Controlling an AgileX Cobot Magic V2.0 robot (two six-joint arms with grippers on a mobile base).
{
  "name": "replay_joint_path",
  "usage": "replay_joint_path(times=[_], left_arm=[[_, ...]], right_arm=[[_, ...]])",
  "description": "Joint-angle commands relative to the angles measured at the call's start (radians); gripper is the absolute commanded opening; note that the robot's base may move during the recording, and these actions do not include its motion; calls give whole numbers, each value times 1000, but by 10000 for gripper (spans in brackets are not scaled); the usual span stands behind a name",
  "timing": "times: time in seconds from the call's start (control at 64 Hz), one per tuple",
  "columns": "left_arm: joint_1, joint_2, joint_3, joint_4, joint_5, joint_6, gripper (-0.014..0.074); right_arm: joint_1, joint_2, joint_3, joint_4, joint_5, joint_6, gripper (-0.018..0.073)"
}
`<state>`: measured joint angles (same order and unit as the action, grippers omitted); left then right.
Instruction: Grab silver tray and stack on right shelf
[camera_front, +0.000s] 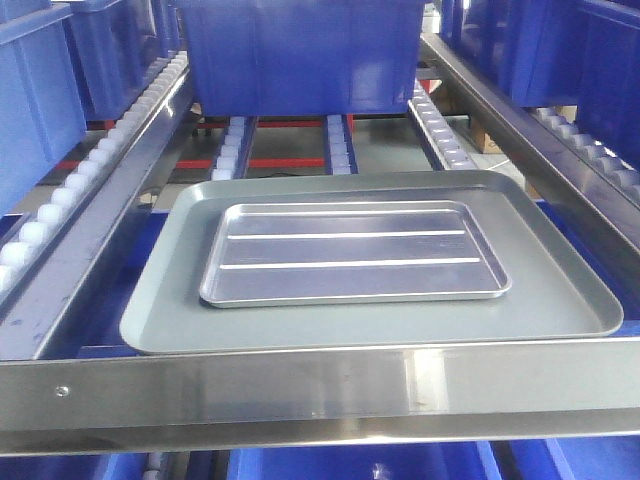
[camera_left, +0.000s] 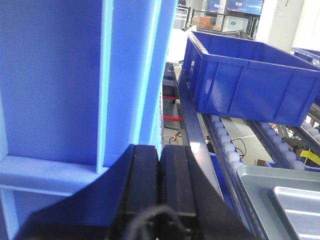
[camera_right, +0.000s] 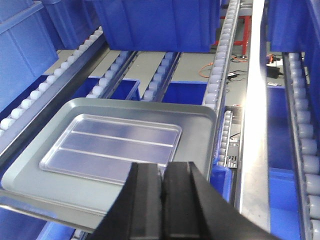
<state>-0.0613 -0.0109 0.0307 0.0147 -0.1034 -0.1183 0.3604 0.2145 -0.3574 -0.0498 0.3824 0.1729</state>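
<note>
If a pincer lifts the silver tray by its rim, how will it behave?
The silver tray looks like thin pressed steel, so it is probably stiff and light. Its polished surface may be slippery. It lies loose inside the grey tray, whose smooth floor would likely let it slide when pushed.

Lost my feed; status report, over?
Both grippers shut, empty. Silver tray lies inside grey tray on the rollers. Nothing on top.

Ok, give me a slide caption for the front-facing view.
Silver tray resting inside a larger grey tray on the roller shelf, blue bin behind.
</note>
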Motion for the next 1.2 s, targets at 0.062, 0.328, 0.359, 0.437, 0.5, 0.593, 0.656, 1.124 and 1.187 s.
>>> replay_joint_path(times=[0.062,0.328,0.359,0.437,0.5,0.593,0.656,1.124,1.187], left_arm=[[3,-16,19,-6,-88,0,-101],[3,-16,19,-6,-88,0,-101],[3,-16,19,-6,-88,0,-101],[3,-16,19,-6,-88,0,-101],[3,-16,19,-6,-88,0,-101],[3,-16,19,-6,-88,0,-101],[3,-14,19,-6,-88,0,-101],[3,-14,19,-6,-88,0,-101],[3,-14,19,-6,-88,0,-101]], right_arm=[[-5,11,2,78,-121,-148,56],[-245,-104,116,111,-207,-156,56],[-284,-128,147,111,-239,-156,56],[-342,-194,229,115,-300,-154,56],[-366,-244,291,117,-328,-154,56],[-375,-245,362,117,-406,-151,56],[-375,-246,368,115,-410,-153,56],[-375,-246,369,112,-439,-154,56],[-375,-246,368,112,-439,-154,56]])
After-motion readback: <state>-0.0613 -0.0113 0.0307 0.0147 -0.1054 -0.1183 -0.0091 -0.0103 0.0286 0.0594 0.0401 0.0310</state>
